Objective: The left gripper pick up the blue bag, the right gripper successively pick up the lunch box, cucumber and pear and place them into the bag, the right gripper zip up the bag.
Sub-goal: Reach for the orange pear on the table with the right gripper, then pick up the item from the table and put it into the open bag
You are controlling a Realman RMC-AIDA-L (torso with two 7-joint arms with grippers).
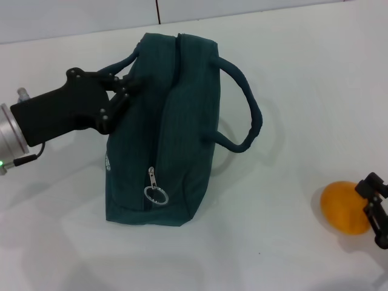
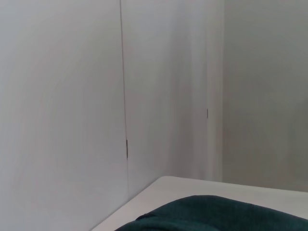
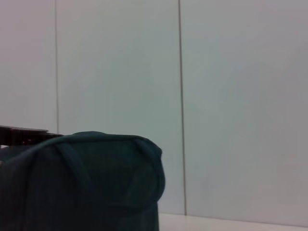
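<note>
Surface: white tabletop [image 1: 285, 236], pale panelled wall [image 1: 79, 18] at the far edge.

Bag, place: large dark teal-blue fabric tote, the blue bag [image 1: 159, 139], is seen at centre-left, long axis running near to far. Its zipper line runs along the top, with the metal ring pull [image 1: 155, 195] at the near end. One padded rope-like handle [image 1: 247, 118] loops out to the right; the other is taken up on the left.

Bag, handling: judged soft and floppy, light in the cloth, likely to sag when lifted. The handle is the sound place to hold; the ring pull is small and would need a fine pinch.

Left claw: black two-finger left gripper [image 1: 121, 91] is at the bag's left handle, fingers narrowed around it at the far-left shoulder of the tote. A held handle is inferred from the contact seen.

Pear: orange-yellow rounded pear [image 1: 344, 207] rests near the right edge, well apart from the bag. Judged firm, smooth, prone to roll; best taken across its widest part.

Right claw: black right gripper [image 1: 374, 209] is just beside the pear, fingertips touching its right flank. Only part shows at the frame edge; its opening cannot be told.

Lunch box, cucumber: not in view.
</note>
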